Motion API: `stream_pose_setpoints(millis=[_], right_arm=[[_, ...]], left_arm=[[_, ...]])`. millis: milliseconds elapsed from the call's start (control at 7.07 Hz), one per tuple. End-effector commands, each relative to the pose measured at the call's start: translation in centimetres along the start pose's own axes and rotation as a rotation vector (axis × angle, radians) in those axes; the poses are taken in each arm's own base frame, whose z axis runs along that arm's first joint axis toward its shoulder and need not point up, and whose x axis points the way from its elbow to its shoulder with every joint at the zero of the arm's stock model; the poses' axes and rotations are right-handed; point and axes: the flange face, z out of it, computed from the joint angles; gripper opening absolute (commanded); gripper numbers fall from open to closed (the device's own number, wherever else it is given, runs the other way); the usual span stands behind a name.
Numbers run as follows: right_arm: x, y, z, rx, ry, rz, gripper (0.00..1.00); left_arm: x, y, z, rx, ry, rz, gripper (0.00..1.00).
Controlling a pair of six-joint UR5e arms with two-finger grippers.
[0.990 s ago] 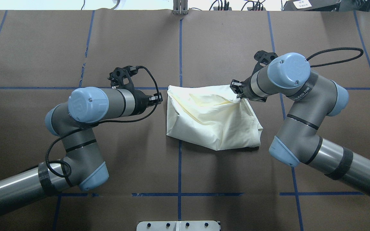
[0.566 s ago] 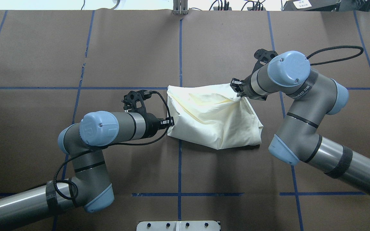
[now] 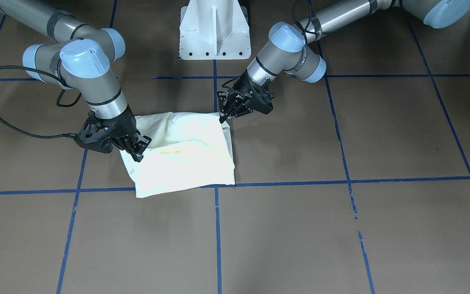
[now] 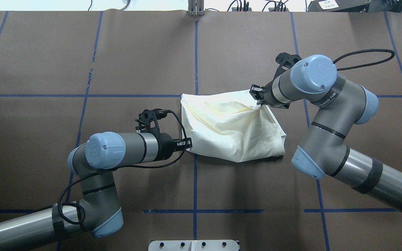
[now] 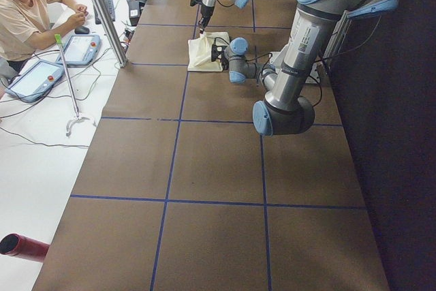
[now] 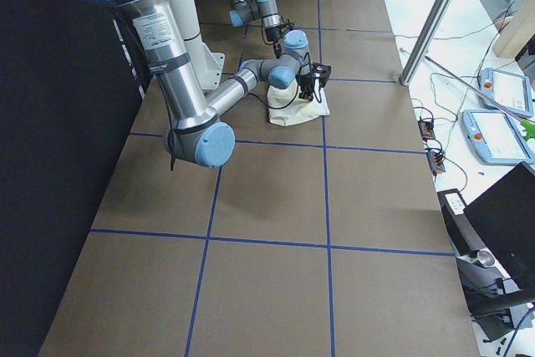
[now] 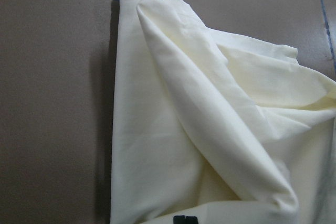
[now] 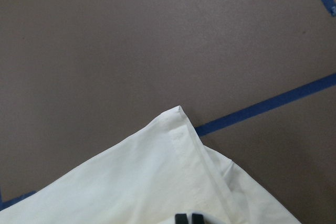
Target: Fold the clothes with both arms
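A cream cloth [image 4: 229, 129] lies crumpled at the table's middle and also shows in the front view [image 3: 186, 163]. My right gripper [image 4: 257, 96] is shut on the cloth's far right corner, holding that edge slightly raised. In the right wrist view its fingertips [image 8: 181, 217] pinch the fabric [image 8: 131, 192]. My left gripper [image 4: 187, 143] is at the cloth's near left corner, low over the table. In the left wrist view its tips show together as one black block at the fabric's [image 7: 210, 129] edge. I cannot see fabric pinched between them.
The brown table cover [image 4: 82, 52] is marked with blue tape lines. The white pedestal base [image 3: 214, 30] stands at the robot's side. An operator [image 5: 27, 11] sits with tablets beyond the far edge, by a metal post [image 5: 102, 11].
My left arm swung toward the robot and right, from beside the cloth's far left corner to its near left corner. The right gripper and the cloth have barely moved.
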Motion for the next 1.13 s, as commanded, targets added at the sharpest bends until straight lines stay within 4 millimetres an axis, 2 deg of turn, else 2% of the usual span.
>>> stream_pose_setpoints(millis=[0, 141, 283, 424, 566, 707, 990], right_arm=[[0.2, -0.1, 0.4, 0.0, 0.008, 0.004, 0.0], [0.4, -0.2, 0.7, 0.0, 0.016, 0.007, 0.0], [0.4, -0.2, 0.8, 0.0, 0.017, 0.006, 0.0], [0.4, -0.2, 0.8, 0.0, 0.017, 0.006, 0.0], [0.4, -0.2, 0.8, 0.0, 0.016, 0.006, 0.0], [0.4, -0.2, 0.8, 0.0, 0.016, 0.006, 0.0], [0.4, -0.2, 0.8, 0.0, 0.016, 0.006, 0.0]], left_arm=[[-0.7, 2.0, -1.0, -0.154, 0.073, 0.013, 0.0], [-0.6, 3.6, -0.7, -0.183, 0.093, 0.019, 0.0], [-0.7, 4.3, -0.9, -0.193, 0.1, 0.022, 0.0], [0.8, 4.5, -3.0, -0.209, 0.136, 0.026, 0.0], [3.0, 1.4, -5.1, -0.167, 0.164, 0.031, 0.0], [3.8, -1.4, -6.3, -0.121, 0.168, 0.031, 0.0], [3.4, -1.8, -5.3, -0.108, 0.15, 0.03, 0.0]])
